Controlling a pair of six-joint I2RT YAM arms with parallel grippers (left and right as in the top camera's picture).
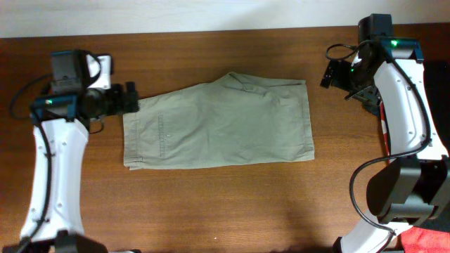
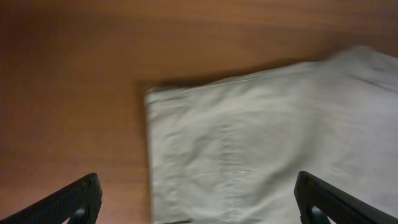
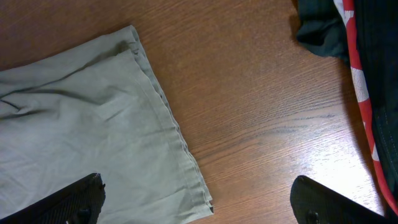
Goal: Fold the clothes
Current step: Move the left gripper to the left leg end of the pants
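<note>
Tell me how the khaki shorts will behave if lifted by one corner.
Probably floppy: the shorts lie flat with soft wrinkles, so they should drape. Likely light, being thin cloth. On the smooth table, a push may bunch them.

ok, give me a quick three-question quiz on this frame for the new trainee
1. True or false: the left gripper is shut on the shorts.
2. The shorts are: A) lying flat on the table; B) bunched in a ball; C) hanging off the edge.
3. Which is nearer the shorts, the left gripper or the right gripper?
Key: 1 false, both grippers are open and empty. 2 A. 3 the left gripper; it is above the shorts' edge, and the right gripper is apart from them.
</note>
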